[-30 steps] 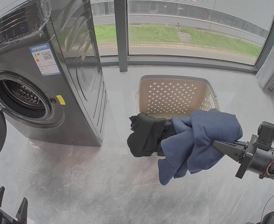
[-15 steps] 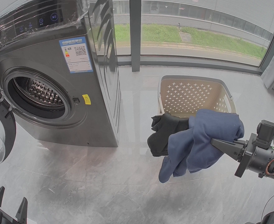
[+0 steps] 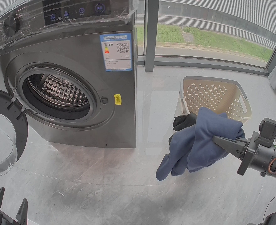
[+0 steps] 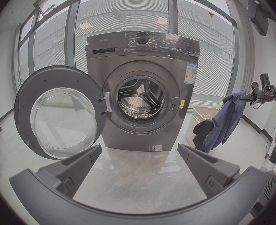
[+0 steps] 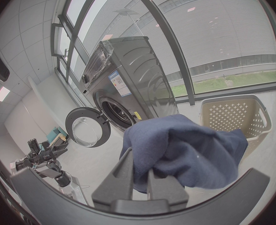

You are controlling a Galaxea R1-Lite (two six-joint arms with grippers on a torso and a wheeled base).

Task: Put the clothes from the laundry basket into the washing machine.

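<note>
Fingers of right gripper [image 3: 215,138] clenched on a navy-blue cloth garment [image 3: 200,141]. Garment bunched around the fingertips and held up in the air, loose folds drooping toward the grey marbled floor tiles [image 3: 113,188].

Soft black garment [image 3: 183,121] touching the blue one on the side toward the machine, partly hidden behind it. Hard to tell whether hanging with the blue cloth or resting against the basket's near corner.

Beige plastic laundry basket [image 3: 216,78] with star-shaped holes just beyond both garments, standing on the floor near the large window [image 3: 213,22]. Inside walls in view, bare.

Grey front-loading washing machine [image 3: 81,47] to the left of the basket, apart from it, with a strip of floor between. Round glass door [image 3: 3,110] swung fully open to the machine's left. Perforated steel drum [image 3: 63,91] showing through the opening, with no cloth seen in the visible part.

Left gripper [image 3: 12,197] low and near, well apart from the clothes. Fingers spread wide with nothing between them, aimed at the open drum from the left wrist view.

Held garment between basket and machine, nearer the basket, not yet at the drum opening.
</note>
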